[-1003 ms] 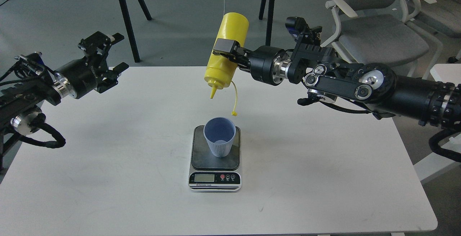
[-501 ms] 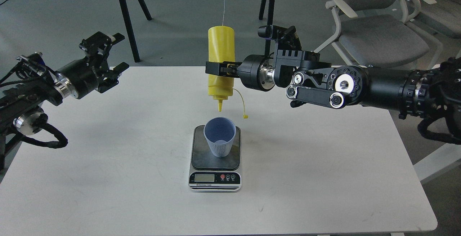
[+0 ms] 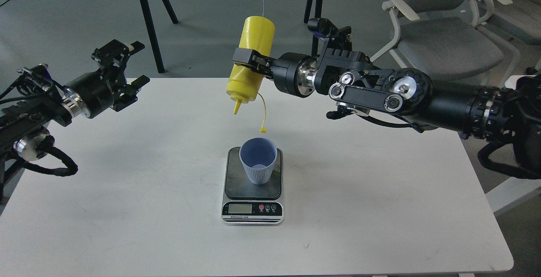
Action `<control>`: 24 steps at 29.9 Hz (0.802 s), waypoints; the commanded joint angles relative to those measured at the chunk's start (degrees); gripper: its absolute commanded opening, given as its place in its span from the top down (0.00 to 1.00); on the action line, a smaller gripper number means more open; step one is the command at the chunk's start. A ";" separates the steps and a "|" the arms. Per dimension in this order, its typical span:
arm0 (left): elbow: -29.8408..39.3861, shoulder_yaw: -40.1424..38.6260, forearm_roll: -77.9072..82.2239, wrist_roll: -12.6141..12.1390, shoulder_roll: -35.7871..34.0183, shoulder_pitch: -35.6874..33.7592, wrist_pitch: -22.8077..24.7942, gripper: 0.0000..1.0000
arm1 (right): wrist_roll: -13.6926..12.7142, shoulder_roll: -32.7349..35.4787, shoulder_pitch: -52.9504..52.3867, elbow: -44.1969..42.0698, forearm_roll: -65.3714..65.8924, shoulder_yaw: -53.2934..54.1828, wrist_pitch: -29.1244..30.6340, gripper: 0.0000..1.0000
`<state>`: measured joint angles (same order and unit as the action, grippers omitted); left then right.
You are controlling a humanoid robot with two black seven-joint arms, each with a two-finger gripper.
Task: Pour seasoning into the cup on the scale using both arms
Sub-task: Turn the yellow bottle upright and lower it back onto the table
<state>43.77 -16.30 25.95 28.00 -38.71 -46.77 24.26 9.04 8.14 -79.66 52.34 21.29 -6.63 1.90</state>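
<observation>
My right gripper (image 3: 247, 59) is shut on the yellow seasoning bottle (image 3: 250, 63) and holds it upside down and tilted, nozzle down to the left, its tethered cap (image 3: 263, 130) dangling. The nozzle tip hangs above and a little left of the light-blue cup (image 3: 258, 160). The cup stands upright on the dark platform of the scale (image 3: 252, 188), whose display faces the front. My left gripper (image 3: 127, 69) is open and empty, over the table's far left edge, well apart from the cup.
The white table (image 3: 380, 209) carries only the scale and cup. Grey office chairs (image 3: 444, 40) stand at the back right. Black stand legs (image 3: 148, 19) rise behind the table.
My right gripper tilted the bottle and swung its nozzle from straight above the cup to up and left. One second ago it tilted similarly, further right. The left arm barely moved.
</observation>
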 commanded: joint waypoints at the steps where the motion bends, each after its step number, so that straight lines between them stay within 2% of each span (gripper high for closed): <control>1: 0.00 0.04 0.07 0.00 -0.13 0.01 0.08 0.00 | -0.68 5.73 4.41 0.04 -7.55 14.41 5.37 0.92; 5: 0.00 0.04 0.07 0.00 -0.22 0.01 0.08 0.00 | -2.01 11.71 10.21 0.13 -19.49 27.96 11.62 0.92; 10: 0.00 0.04 0.07 0.00 -0.05 0.01 0.08 0.00 | -2.18 20.06 19.25 2.58 -39.09 37.73 18.47 0.92; 14: 0.00 0.13 0.15 0.00 0.13 0.01 -0.01 0.00 | -1.83 24.02 30.84 6.88 -49.74 47.82 24.98 0.92; 18: 0.00 0.13 0.15 0.00 0.22 0.10 -0.01 0.00 | -1.83 23.94 44.21 12.77 -57.22 57.15 26.10 0.92; 24: 0.00 0.13 0.15 0.00 0.22 0.54 -0.01 0.00 | -1.57 18.68 60.74 15.42 -58.03 59.81 26.10 0.92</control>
<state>43.77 -16.16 26.10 28.00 -38.49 -46.56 24.25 7.44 29.86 -25.67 67.05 -36.65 52.59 27.98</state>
